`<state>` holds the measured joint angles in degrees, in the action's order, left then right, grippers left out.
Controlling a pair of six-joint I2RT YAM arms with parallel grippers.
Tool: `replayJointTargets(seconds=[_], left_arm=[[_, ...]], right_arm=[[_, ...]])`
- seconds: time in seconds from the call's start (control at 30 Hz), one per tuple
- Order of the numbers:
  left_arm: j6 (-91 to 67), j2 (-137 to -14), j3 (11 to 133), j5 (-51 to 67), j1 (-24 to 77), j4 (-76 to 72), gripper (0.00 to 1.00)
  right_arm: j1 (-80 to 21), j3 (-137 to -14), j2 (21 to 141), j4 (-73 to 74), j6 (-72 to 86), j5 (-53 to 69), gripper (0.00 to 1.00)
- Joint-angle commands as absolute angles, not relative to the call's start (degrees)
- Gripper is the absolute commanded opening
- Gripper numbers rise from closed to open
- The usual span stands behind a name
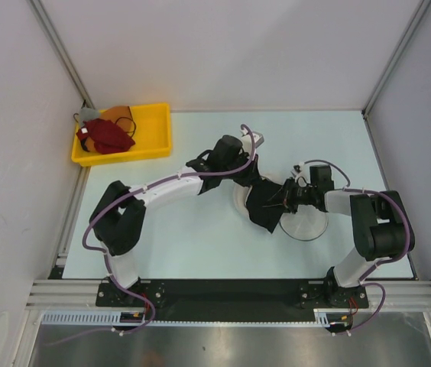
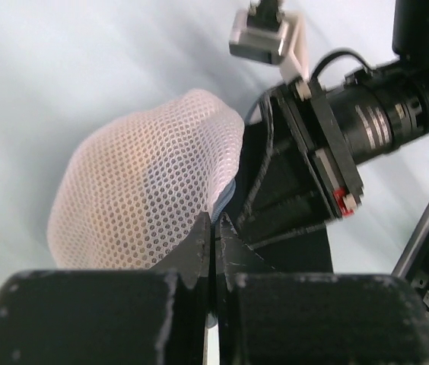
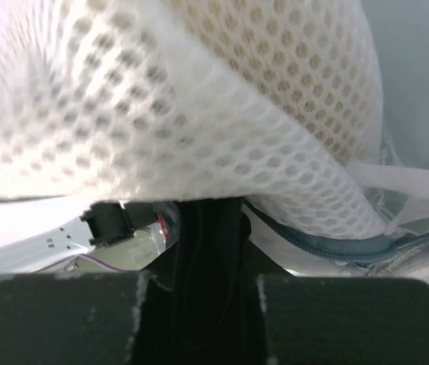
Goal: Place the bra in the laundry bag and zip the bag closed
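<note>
The laundry bag [image 1: 305, 223] is lying open on the surface [image 1: 200, 245], touching the black bra [image 1: 264, 205]. The left end effector [image 2: 213, 232] is clenching its mesh edge; the right end effector [image 3: 205, 300] is seemingly grasping the bra.

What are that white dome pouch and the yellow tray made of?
The laundry bag looks like soft white mesh fabric, matte, with open honeycomb holes and a blue-grey zip edge. The yellow bin seems moulded plastic: smooth, evenly coloured, rigid-looking walls.
</note>
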<state>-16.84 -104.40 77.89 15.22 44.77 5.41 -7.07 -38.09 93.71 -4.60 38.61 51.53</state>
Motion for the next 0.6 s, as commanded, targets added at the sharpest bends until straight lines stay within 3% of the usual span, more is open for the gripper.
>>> replayJointTargets(seconds=[0.0, 0.3, 0.47, 0.5, 0.57], left_arm=[[-16.52, -99.49, 76.73, 15.3, 45.97, 3.07, 0.0], [-18.02, -98.7, 74.44, 11.51, 47.2, 5.01, 0.0], [-19.42, -99.76, 76.46, 11.43, 47.37, 6.76, 0.02], [-19.25, -99.41, 76.46, 10.99, 47.37, 6.94, 0.05], [-18.81, -98.88, 76.82, 10.46, 47.02, 7.82, 0.3]], right_arm=[[-3.35, -35.7, 92.47, -16.83, 47.44, 51.41, 0.0], [-3.77, -36.12, 93.42, -32.58, 62.65, 50.98, 0.0], [-6.24, -37.01, 98.34, -36.73, 63.54, 52.29, 0.0], [-6.07, -36.83, 99.31, -38.3, 63.63, 52.82, 0.0], [-5.45, -36.39, 101.85, -41.46, 64.33, 54.57, 0.0]])
